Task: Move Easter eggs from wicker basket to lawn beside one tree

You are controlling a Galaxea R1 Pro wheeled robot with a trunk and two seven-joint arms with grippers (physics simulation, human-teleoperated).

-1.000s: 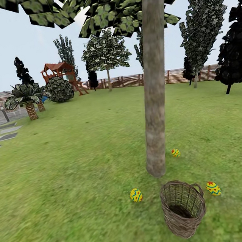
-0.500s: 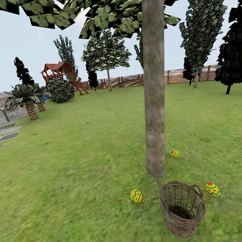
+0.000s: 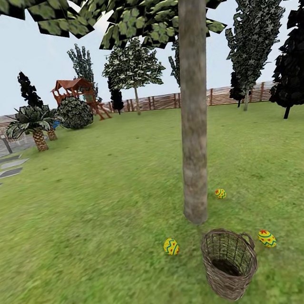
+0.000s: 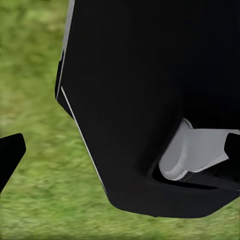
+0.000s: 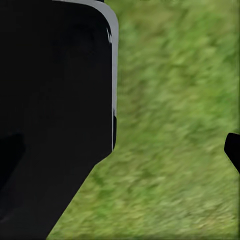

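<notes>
A garden lawn point(image 3: 96, 202) seen from the robot's head, looking forward and down. A tree point(image 3: 193, 118) with a thick grey-brown trunk rises just ahead, slightly right of centre. Three small yellow painted eggs lie on the grass around its base: one egg point(image 3: 220, 193) just right of the trunk's foot, a second egg point(image 3: 171, 246) nearer the robot and left of the trunk, a third egg point(image 3: 267, 238) nearer and to the right. The wicker basket point(image 3: 230, 262) stands between those two nearer eggs, tilted, its opening facing the camera; nothing coloured shows inside, so it appears empty. Judged from this, all three eggs already lie beside the same tree. Each wrist view shows grass behind a large dark part of the robot close to the lens, with a dark finger tip at the frame edge; whether the left or right gripper is open or closed cannot be told
</notes>
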